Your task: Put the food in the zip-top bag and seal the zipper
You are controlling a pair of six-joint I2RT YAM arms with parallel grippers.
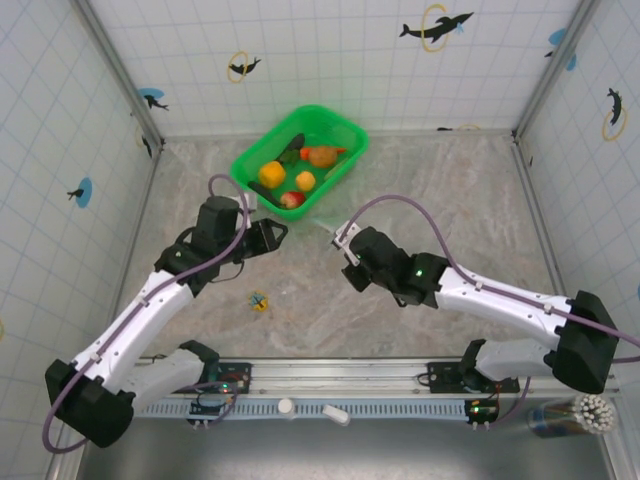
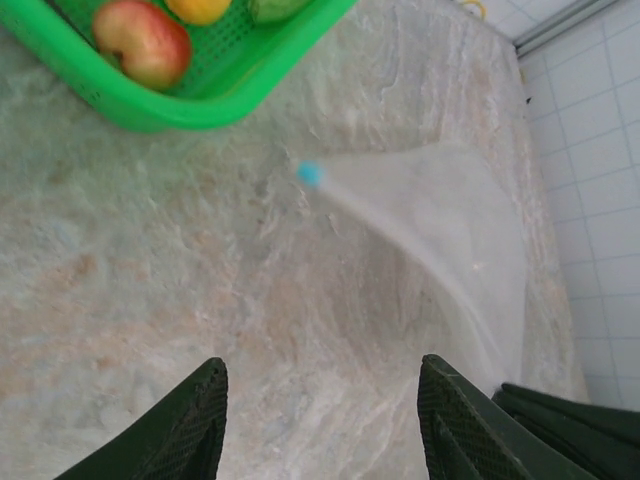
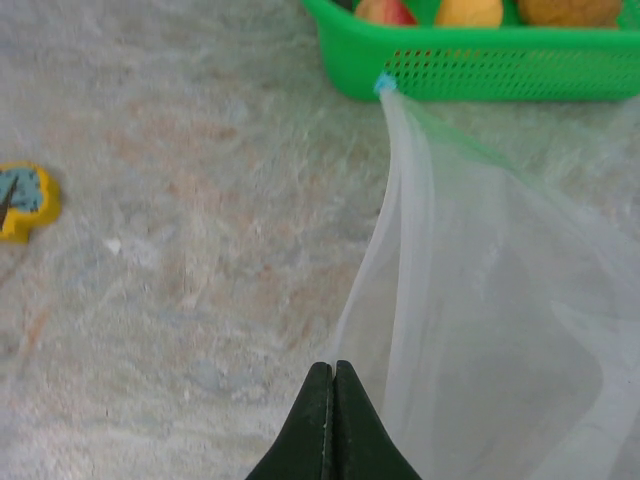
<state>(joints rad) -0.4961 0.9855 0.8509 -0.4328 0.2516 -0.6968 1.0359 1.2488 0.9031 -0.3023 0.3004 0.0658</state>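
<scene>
Right wrist: pinches the bag (image 3: 480,300) by its edge in the tightly closed right gripper (image 3: 333,366), blue tab (image 3: 384,84) ahead, near the basket (image 3: 480,70). Left wrist: holds the left gripper (image 2: 320,378) spread and empty, bag ahead and rightward. Food (image 1: 305,180) lying in the basket beyond both.

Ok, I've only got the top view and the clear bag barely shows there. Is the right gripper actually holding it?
Observer: Yes. In the right wrist view the right gripper is shut on the bag, pinching its edge, and the film runs up from the fingertips.
Operator: Where's the zipper end?
Observer: The blue tab is at the bag's far corner, close to the green basket.
Operator: And the left gripper?
Observer: In the left wrist view the left gripper is open over bare table, with nothing between its jaws. The bag is ahead of it, to the right.
</scene>
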